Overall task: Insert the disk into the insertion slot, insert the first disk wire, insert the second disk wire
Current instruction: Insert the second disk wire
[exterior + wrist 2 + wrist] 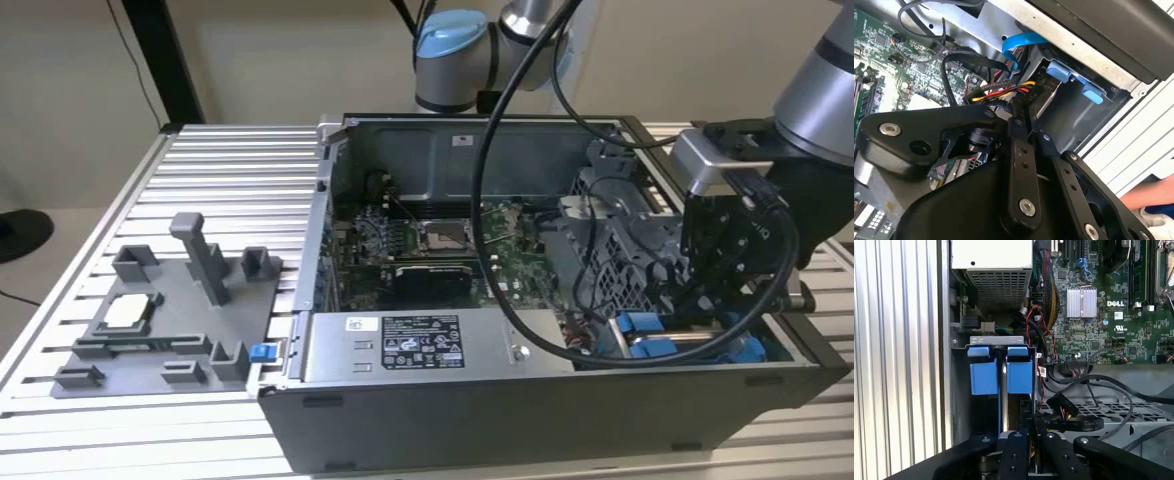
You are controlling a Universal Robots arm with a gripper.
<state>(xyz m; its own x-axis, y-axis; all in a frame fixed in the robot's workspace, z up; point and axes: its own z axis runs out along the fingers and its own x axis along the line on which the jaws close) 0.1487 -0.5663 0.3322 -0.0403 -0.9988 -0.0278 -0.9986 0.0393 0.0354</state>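
- The pincer (1023,119) is low in the corner of the open case (534,420), on the exterior view's right; its black links hide the fingertips.
- In the second wrist view its fingers draw together on a black plug (1013,104) with yellow, red and black wires; the contact itself is hard to make out.
- The disk (983,377) sits in the slot (999,340), seen end-on: two bright blue carrier tabs with a thin silver edge between. Its label is hidden.
- A blue cable (1021,42) curves above the slot; its end is out of sight.
- A hand (1149,202) is cut off by the frame edge, beside the slatted worktop (227,160).
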